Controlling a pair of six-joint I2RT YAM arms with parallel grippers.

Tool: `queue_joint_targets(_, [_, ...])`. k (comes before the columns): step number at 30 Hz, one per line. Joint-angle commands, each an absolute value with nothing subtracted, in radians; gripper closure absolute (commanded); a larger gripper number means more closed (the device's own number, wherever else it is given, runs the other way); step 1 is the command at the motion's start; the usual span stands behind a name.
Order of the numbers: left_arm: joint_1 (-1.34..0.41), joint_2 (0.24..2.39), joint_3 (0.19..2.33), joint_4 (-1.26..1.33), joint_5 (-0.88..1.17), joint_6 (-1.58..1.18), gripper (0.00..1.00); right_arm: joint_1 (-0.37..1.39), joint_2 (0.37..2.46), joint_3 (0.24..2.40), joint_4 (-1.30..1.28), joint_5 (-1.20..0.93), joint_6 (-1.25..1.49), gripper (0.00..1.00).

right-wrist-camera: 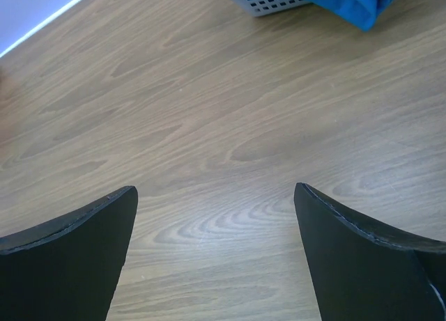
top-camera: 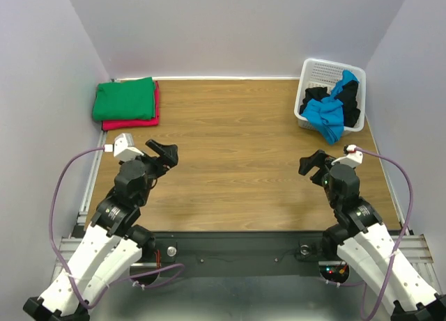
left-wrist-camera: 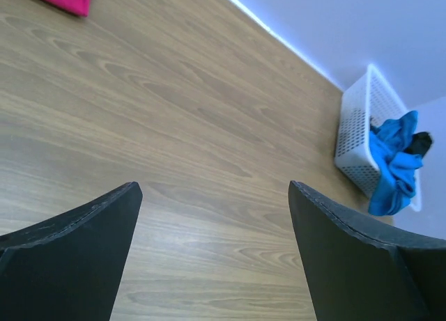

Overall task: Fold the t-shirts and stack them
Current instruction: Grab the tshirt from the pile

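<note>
Folded and stacked: green t-shirt squared off on top of red-pink t-shirt, edges roughly matched, only a red strip showing along the near and right sides. Well ahead of the left gripper and off to its left; in the left wrist view just a pink corner at the top edge, far from the jaws.

Not yet folded: turquoise t-shirt, crumpled, spilling over the near rim of the basket and hanging down its wall. Tangled with black t-shirts inside; number of black ones not readable from here, probably two or more. Ahead of the right gripper and slightly to its right, apart from the jaws; far across to the right of the left jaws.

Both sets of jaws spread wide, holding nothing, hovering low over bare table with wood grain showing between the fingers in each wrist view.

Judged roughly two shirts done, several to go. Next step likely a pull of the turquoise one out of the basket onto the open wood between the two jaws. Some risk of dragging a black one along with it.
</note>
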State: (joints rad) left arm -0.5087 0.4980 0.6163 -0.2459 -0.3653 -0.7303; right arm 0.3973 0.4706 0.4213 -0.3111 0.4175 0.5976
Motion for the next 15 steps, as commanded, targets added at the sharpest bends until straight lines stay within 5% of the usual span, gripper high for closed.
queue_joint_targets(1, [-0.512, 0.554, 0.646, -0.224, -0.362, -0.718, 0.01, 0.393, 0.442, 0.411, -0.238, 0.405, 0.578, 0.00])
queue_joint_targets(10, [-0.512, 0.543, 0.591, -0.134, -0.275, -0.707, 0.01, 0.393, 0.428, 0.411, -0.213, 0.469, 0.607, 0.00])
queue_joint_targets(15, [-0.512, 0.489, 0.571, -0.084, -0.247, -0.700, 0.01, 0.393, 0.587, 0.602, -0.216, 0.528, 0.580, 0.00])
